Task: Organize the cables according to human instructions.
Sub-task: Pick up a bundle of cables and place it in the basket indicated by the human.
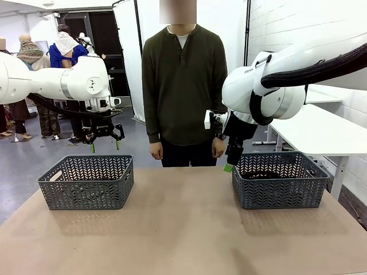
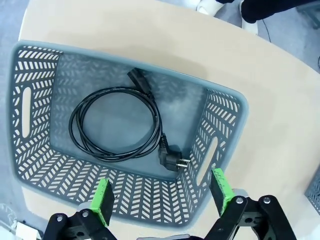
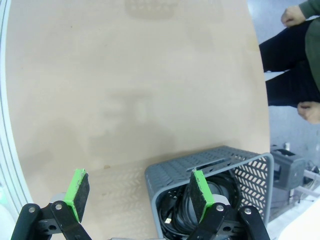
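Now the left gripper (image 1: pixel 104 146) is hanging wide and empty above the left basket (image 1: pixel 87 181), where one cable (image 2: pixel 115 123) is lying coiled. The right gripper (image 3: pixel 139 193), also wide, is hovering at the right basket (image 1: pixel 279 179) holding other cables (image 3: pixel 186 209).

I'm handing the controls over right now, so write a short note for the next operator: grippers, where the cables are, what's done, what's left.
Left gripper: open, empty, above the left basket.
Right gripper: open, empty, at the near-left rim of the right basket.
Cables: one coiled cable lies flat in the left basket, both plugs inside. The other cables are piled in the right basket; count unclear.
Person: stands at the far side, hands down, holding nothing.
Done: no cable on the bare table.
Left: probably nothing; wait for the person's word.
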`<state>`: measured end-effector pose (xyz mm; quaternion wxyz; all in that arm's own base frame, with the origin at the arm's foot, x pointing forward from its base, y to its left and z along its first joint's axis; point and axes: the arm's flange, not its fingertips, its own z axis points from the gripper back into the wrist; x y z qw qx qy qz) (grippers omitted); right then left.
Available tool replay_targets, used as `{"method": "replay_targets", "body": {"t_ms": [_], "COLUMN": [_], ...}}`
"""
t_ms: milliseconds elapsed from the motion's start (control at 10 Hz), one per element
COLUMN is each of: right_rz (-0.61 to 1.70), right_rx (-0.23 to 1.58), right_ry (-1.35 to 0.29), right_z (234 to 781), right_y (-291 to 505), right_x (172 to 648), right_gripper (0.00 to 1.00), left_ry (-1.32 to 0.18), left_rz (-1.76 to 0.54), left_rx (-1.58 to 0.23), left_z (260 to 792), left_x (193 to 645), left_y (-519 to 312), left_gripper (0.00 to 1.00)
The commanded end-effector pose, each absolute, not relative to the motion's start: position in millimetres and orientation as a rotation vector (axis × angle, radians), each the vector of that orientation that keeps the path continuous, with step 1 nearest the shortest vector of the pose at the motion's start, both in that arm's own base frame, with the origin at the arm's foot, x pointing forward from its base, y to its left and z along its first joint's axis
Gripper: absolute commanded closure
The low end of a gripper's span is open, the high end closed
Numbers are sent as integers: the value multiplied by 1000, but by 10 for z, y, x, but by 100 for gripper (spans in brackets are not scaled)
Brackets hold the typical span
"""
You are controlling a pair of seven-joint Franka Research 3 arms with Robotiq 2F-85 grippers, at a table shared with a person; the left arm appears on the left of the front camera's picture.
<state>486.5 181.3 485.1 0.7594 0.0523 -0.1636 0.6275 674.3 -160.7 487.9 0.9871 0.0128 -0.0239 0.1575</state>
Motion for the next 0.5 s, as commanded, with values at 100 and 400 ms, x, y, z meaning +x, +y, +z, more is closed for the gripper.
{"method": "replay_targets", "body": {"t_ms": [100,400], "right_rz": [1362,1362], "right_rx": [104,104], "right_ry": [-353,-353], "right_z": [4849,4849], "right_y": [1818,1818], "right_x": [4865,4865], "right_gripper": [0,0], "left_ry": [-62,-62], "left_rz": [318,318], "left_rx": [21,21], "left_z": [4886,4886], "left_x": [6760,6760], "left_y": [-1599,-1599], "left_gripper": [0,0]}}
